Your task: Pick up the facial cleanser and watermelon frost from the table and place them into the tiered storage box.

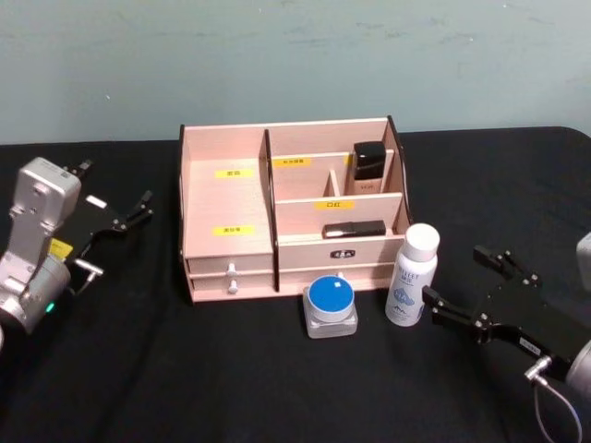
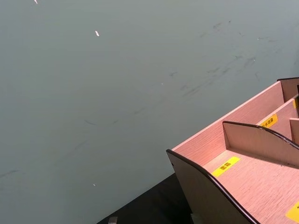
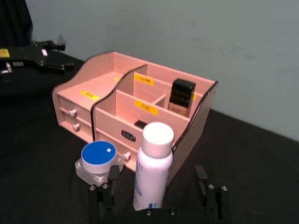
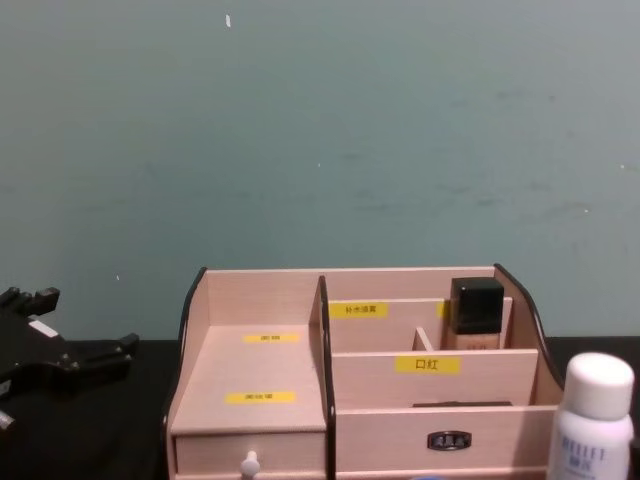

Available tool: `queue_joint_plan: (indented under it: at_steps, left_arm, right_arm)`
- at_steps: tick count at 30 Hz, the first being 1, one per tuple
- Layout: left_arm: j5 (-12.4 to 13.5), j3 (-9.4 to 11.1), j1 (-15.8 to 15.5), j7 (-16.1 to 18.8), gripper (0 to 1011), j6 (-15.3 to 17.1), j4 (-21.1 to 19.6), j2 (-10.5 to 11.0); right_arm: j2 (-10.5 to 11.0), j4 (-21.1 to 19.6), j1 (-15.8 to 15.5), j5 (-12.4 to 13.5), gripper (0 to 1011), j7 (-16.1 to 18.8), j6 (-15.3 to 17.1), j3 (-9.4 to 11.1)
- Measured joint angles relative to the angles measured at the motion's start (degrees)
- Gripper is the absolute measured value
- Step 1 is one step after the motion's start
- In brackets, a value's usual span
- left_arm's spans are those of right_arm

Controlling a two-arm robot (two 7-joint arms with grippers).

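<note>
On the black table (image 1: 138, 369), near the right front corner of the tiered storage box (image 1: 226, 198), stands the white bottle I take for the facial cleanser (image 1: 412, 277). It is upright and not yet lifted. The right gripper (image 1: 456, 275) faces it from the robot's right, fingers spread wide and holding nothing. Seen from its wrist camera, the bottle sits squarely between the two fingers, and neither touches it. The wide spread makes sense to me: the bottle is round and stands close to the box's dark side edge, so the fingers need room to pass on either side without tipping it.

The small blue-lidded jar (image 1: 331, 305) (the watermelon frost, I'd guess) rests in front of the drawers, just beside the bottle. One right finger is near it, so a nudge looks possible.

Across the table, the left gripper (image 4: 88, 322) hangs to the left of the box, open and empty, seemingly parked. A dark-capped bottle (image 1: 369, 164) fills the back right compartment, so the wide left tiers look the likeliest home.
</note>
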Motion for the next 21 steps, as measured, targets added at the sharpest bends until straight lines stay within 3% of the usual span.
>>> queue_joint_plan:
  at_steps: [11,21]
  left_arm:
    - [0.0,0.0,0.0,0.0,1010,0.0,0.0,0.0]
    - [0.0,0.0,0.0,0.0,1010,0.0,0.0,0.0]
  right_arm:
    - [-2.9,4.67,3.78,0.25,1000,3.11,2.15,-1.22]
    - [-6.02,8.89,8.02,-1.71,1000,5.59,2.36,-2.73]
